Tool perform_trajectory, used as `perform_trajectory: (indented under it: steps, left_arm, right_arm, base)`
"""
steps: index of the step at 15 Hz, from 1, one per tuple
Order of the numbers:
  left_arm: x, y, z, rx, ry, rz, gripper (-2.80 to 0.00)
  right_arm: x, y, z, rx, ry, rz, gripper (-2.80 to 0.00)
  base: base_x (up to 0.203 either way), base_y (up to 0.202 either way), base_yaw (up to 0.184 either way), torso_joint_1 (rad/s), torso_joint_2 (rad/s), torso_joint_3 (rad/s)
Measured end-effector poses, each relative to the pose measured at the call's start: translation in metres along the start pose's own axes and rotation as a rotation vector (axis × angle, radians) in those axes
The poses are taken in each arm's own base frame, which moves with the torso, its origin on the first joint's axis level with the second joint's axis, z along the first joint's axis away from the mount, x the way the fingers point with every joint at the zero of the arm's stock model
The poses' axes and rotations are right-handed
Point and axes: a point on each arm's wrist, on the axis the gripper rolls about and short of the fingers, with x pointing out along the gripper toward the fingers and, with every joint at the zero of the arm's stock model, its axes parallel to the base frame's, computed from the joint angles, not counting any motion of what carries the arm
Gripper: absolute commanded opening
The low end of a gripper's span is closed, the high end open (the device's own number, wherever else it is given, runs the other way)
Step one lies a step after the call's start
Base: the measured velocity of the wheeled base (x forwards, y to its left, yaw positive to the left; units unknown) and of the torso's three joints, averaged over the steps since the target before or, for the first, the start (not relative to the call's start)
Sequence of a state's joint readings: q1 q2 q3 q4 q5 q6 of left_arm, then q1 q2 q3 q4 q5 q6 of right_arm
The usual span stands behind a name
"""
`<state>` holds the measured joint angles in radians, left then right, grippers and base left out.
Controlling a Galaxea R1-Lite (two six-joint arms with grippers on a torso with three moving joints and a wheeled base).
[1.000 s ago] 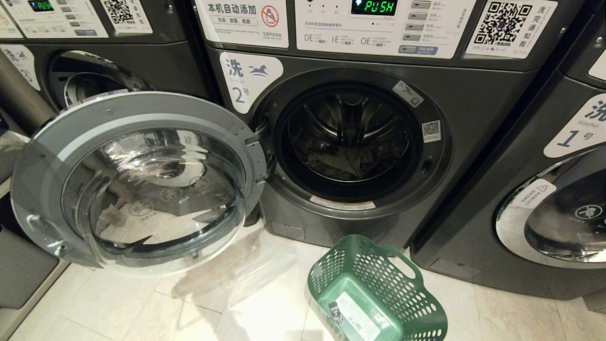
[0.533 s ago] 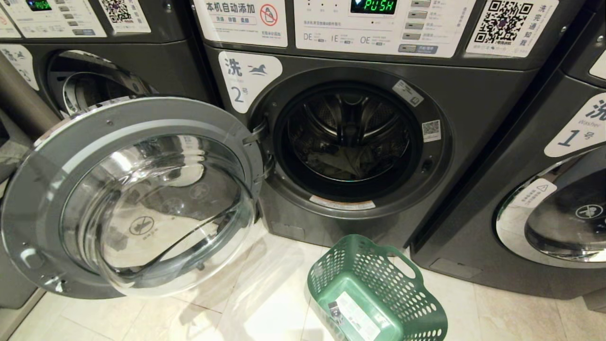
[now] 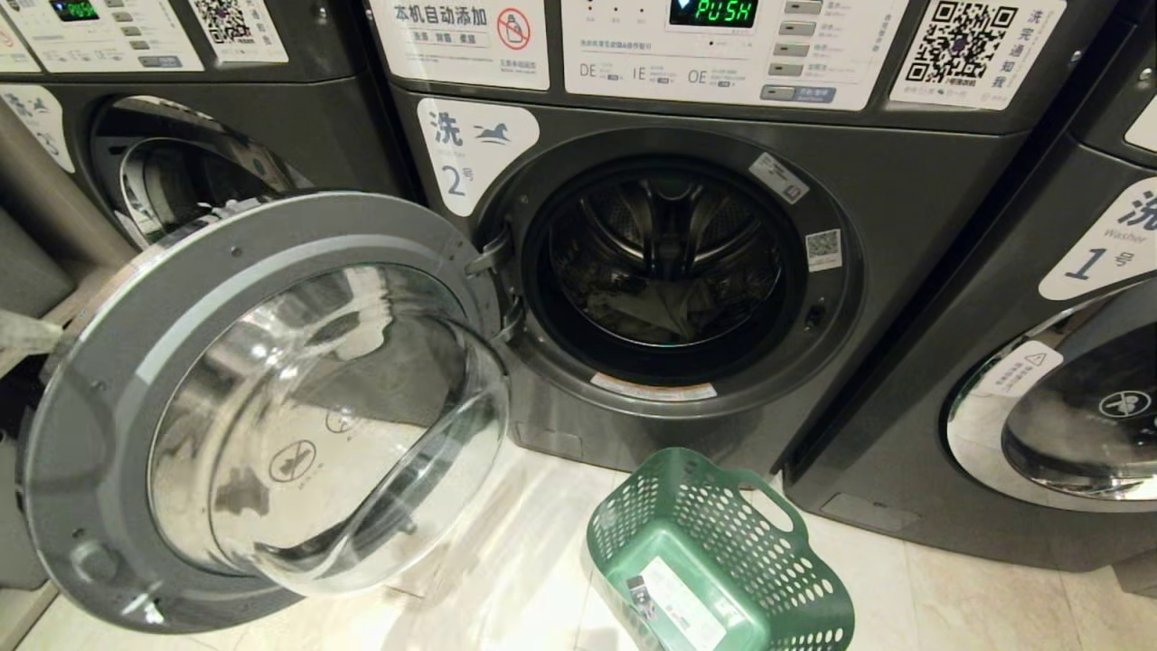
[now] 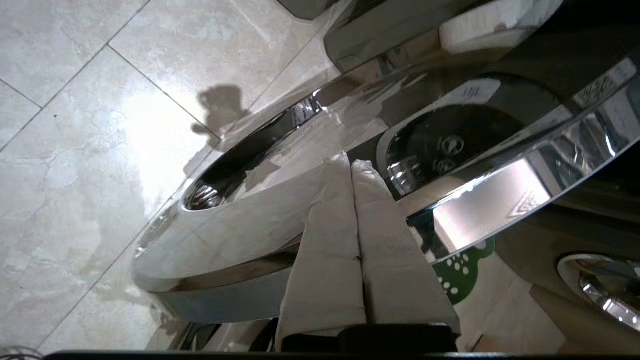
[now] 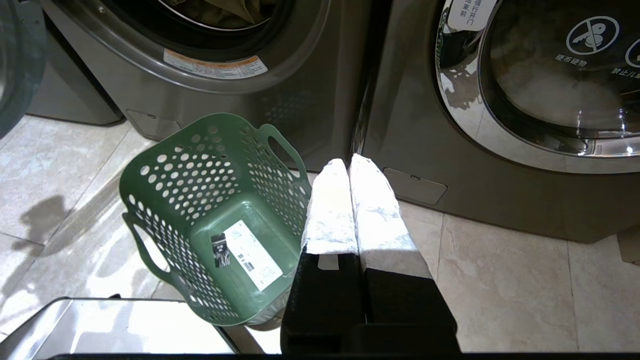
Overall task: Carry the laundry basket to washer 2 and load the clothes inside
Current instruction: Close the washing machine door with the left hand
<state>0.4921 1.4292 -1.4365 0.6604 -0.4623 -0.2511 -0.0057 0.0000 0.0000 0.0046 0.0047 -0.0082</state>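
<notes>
1. Head view: you had washer 2 with its door swung wide on the left hinge, leaving the drum mouth fully clear. The clothes lay low in the drum as a pale crumpled shape, so the loading looked done. The laundry basket stood empty on the floor just in front of the washer's lower right corner, tilted so that its open side faced you and the white sticker on its base showed. Only the tip of your left gripper appeared in this view, at the far left edge.

2. Left wrist view: your left gripper had its cloth-wrapped fingers pressed together and pinched nothing. It sat close against the chrome rim of the door, apparently behind it. I judge that placement suited a push to swing the door shut; I could not tell whether the fingers touched the rim.

3. Right wrist view: your right gripper had its fingers closed flat against each other, empty. It hung above the floor just beside the laundry basket, near the seam between the two washers, apparently parked out of the way.
</notes>
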Motion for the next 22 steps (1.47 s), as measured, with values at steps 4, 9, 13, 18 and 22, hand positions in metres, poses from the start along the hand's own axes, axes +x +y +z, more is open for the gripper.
perform_trajectory:
  steps: [4, 9, 13, 18, 22]
  left_arm:
    - [-0.019, -0.011, -0.045, 0.026, 0.048, -0.040, -2.80]
    - [-0.032, -0.027, -0.093, 0.090, 0.150, -0.181, -2.80]
    - [-0.036, -0.042, -0.108, 0.084, 0.226, -0.304, -2.80]
    - [-0.033, -0.058, -0.116, 0.141, 0.280, -0.418, -2.80]
    - [-0.015, -0.085, -0.111, 0.138, 0.259, -0.564, -2.80]
  right_arm:
    - [0.000, 0.000, 0.000, -0.001, 0.000, 0.000, -2.80]
    - [0.000, 0.000, 0.000, 0.001, 0.000, 0.000, -2.80]
    - [0.000, 0.000, 0.000, 0.001, 0.000, 0.001, -2.80]
    - [0.000, 0.000, 0.000, 0.001, 0.000, 0.000, -2.80]
    - [0.000, 0.000, 0.000, 0.000, 0.000, 0.001, -2.80]
  base:
    - [0.000, 0.000, 0.000, 0.000, 0.00, 0.000]
    - [0.000, 0.000, 0.000, 0.000, 0.00, 0.000]
    - [0.000, 0.000, 0.000, 0.000, 0.00, 0.000]
    - [0.000, 0.000, 0.000, 0.000, 0.00, 0.000]
    - [0.000, 0.000, 0.000, 0.000, 0.00, 0.000]
